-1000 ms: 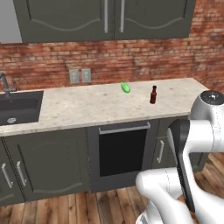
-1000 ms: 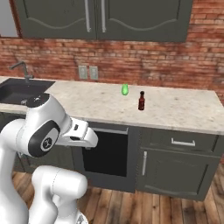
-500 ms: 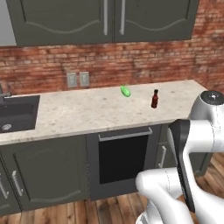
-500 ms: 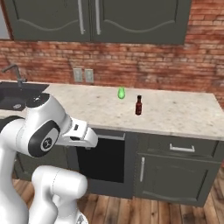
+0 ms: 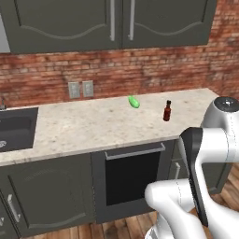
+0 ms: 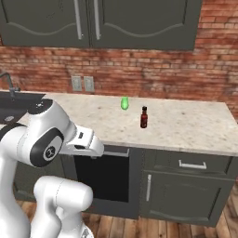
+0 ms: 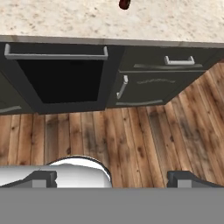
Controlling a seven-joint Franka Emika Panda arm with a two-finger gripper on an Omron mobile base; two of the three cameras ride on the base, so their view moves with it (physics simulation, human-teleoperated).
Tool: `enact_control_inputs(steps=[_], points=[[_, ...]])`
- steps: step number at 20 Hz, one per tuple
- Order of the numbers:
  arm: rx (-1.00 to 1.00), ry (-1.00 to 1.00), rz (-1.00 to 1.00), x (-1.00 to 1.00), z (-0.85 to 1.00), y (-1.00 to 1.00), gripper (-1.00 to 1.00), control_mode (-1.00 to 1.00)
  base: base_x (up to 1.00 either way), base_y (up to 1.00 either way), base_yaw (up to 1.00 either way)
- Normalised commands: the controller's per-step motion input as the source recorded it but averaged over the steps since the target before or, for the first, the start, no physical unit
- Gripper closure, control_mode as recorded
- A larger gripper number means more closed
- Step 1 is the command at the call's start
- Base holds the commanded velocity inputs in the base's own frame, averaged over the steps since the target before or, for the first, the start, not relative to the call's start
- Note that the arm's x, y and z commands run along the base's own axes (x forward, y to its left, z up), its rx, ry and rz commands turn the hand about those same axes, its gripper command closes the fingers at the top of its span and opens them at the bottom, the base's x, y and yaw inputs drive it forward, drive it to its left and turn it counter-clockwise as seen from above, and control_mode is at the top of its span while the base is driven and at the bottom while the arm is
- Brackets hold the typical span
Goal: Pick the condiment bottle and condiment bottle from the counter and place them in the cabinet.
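A small dark red condiment bottle [image 5: 167,110] [image 6: 144,117] stands upright on the speckled counter [image 5: 84,128] [image 6: 195,125]. Its base shows at the top edge of the hand view [image 7: 124,3]. A small green rounded object [image 5: 134,101] [image 6: 124,102] lies behind it, nearer the brick wall; I cannot tell whether it is a bottle. The dark upper cabinet [image 5: 121,23] [image 6: 88,21] above the counter has both doors shut. My gripper [image 7: 113,178] is open and holds nothing. It hangs low in front of the counter's lower doors, over the wood floor, well away from the bottle.
A sink [image 5: 14,133] [image 6: 14,104] is set in the counter's left end. Below the counter are a dark oven front [image 5: 133,175] [image 7: 61,78] and cabinet doors with a drawer [image 6: 190,165]. Two outlets [image 5: 80,88] sit on the brick wall.
The whole picture has shifted: the base has driven a little to the right and closer to the counter. The bottle and the green object keep their places. The gripper stays open.
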Motion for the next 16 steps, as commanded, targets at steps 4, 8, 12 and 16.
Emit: enact_control_inputs(steps=[4, 8, 12, 16], points=[[0.00, 0.00, 0.00, 0.00, 0.00, 0.00, -1.00, 1.00, 0.35, 0.04, -0.05], [0.00, 0.00, 0.00, 0.00, 0.00, 0.00, -1.00, 1.00, 0.35, 0.02, -0.05], [0.00, 0.00, 0.00, 0.00, 0.00, 0.00, -1.00, 1.00, 0.38, 0.01, -0.06], [0.00, 0.00, 0.00, 0.00, 0.00, 0.00, -1.00, 1.00, 0.37, 0.01, -0.05]])
